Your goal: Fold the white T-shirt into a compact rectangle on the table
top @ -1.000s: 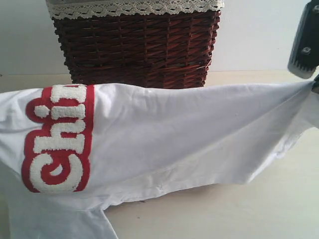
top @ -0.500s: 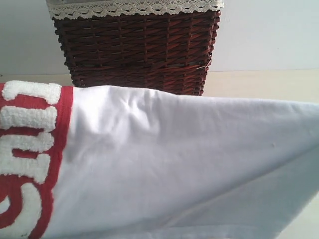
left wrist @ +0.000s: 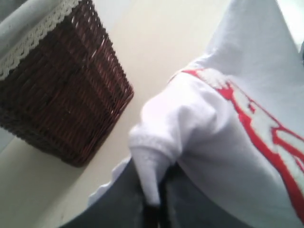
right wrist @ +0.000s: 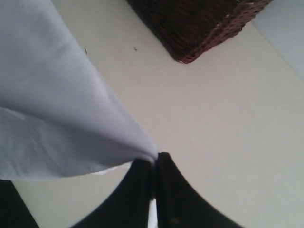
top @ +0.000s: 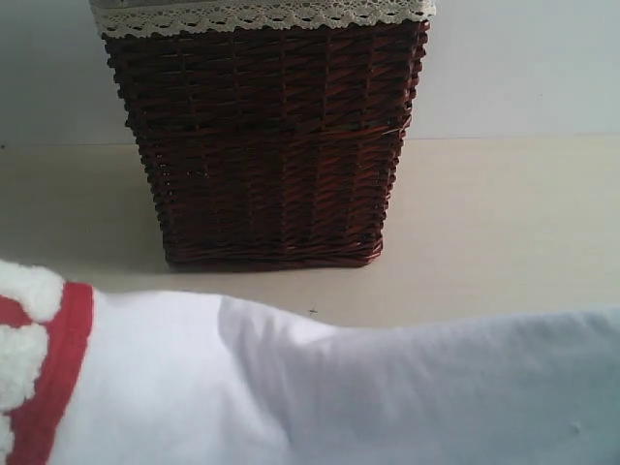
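The white T-shirt hangs stretched across the bottom of the exterior view, its red band with fuzzy white lettering at the far left. Neither gripper shows in that view. In the left wrist view my left gripper is shut on a bunched fold of the T-shirt, red lettering running beside it. In the right wrist view my right gripper is shut on a corner of the T-shirt, which drapes away above the table.
A dark wicker basket with white lace trim stands at the back of the table, just behind the shirt. The basket also shows in the left wrist view and the right wrist view.
The shirt has dropped from in front of the basket to the bottom of the exterior view, uncovering the basket's base and the table. The right gripper seen one second ago is out of that view.
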`<act>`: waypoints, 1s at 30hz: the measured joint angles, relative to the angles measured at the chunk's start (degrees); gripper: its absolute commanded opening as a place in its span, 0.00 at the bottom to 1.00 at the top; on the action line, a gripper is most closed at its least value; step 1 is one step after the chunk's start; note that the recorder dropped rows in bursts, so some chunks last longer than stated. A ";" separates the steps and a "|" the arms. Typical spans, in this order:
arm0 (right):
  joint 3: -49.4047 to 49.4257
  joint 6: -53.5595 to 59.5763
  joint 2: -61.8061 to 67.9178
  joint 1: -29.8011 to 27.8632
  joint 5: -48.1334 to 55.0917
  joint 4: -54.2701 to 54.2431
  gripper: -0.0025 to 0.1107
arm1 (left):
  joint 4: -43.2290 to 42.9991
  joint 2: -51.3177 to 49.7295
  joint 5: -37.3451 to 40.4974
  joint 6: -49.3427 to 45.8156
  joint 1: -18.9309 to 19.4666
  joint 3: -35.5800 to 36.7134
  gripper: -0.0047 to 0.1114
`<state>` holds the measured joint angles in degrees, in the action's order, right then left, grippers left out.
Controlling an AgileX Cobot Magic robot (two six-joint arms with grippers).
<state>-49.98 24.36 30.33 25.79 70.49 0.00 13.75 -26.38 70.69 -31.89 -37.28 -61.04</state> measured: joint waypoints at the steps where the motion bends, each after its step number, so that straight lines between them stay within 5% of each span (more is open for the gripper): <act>1: 0.77 -0.81 0.00 0.00 0.00 0.52 0.02 | -1.64 0.12 0.00 0.20 0.00 1.17 0.04; 9: 13.04 -12.16 11.52 0.12 -2.89 14.16 0.02 | -27.78 -8.42 -2.90 2.63 0.00 21.02 0.04; 14: 13.98 -24.96 25.63 0.12 -16.70 24.42 0.02 | -42.03 -22.91 -20.39 9.36 1.19 30.90 0.04; 21: 13.24 -51.16 49.54 0.12 -28.63 48.07 0.09 | -59.36 -42.69 -40.70 23.83 10.90 32.59 0.07; 26: 13.24 -74.26 61.35 0.12 -31.13 66.91 0.29 | -73.79 -51.15 -50.55 34.79 17.19 31.63 0.24; 30: 13.22 -88.86 66.96 0.12 -31.13 77.98 0.51 | -79.48 -56.06 -51.96 41.77 23.08 28.37 0.56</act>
<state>-36.76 -64.50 97.29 25.91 39.36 77.98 -65.73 -82.44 18.73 9.88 -14.20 -32.67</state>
